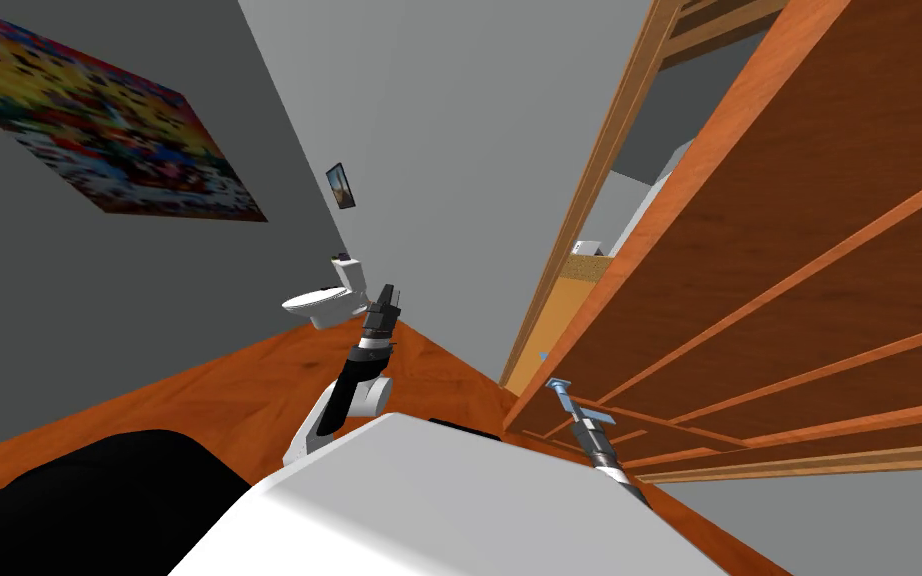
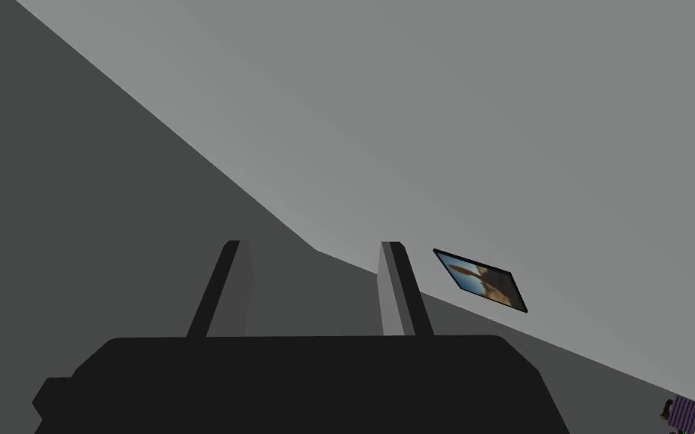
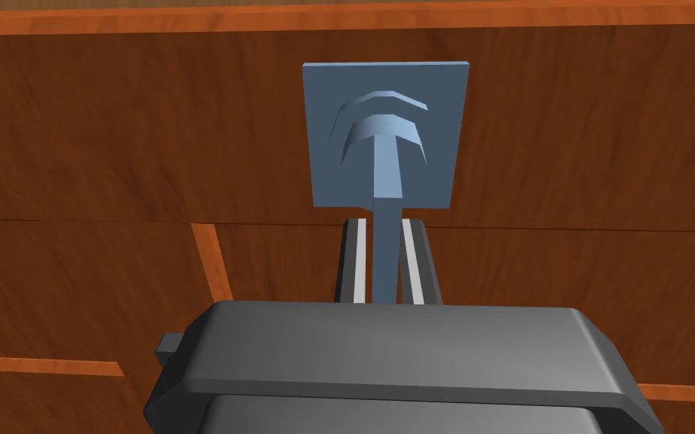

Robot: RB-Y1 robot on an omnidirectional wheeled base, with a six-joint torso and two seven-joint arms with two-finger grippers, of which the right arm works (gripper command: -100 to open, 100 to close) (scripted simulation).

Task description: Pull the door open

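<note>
Door (image 1: pixel 799 250) at right, ajar from frame; handle (image 3: pixel 384 136) on its face, lever pinched in right gripper (image 3: pixel 384 226); left gripper (image 2: pixel 312 249) ahead, toilet (image 1: pixel 324 295) beyond it against wall

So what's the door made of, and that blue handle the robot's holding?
The door looks like wood: reddish-brown with streaky grain and lighter orange strips. The handle is plain blue-grey, smooth and matte, with no grain; it could be painted metal or plastic; I can't tell which. The right tool is shut on its lever.

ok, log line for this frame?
right tool: shut on handle | door: part open | left tool: open, clear of door
</note>
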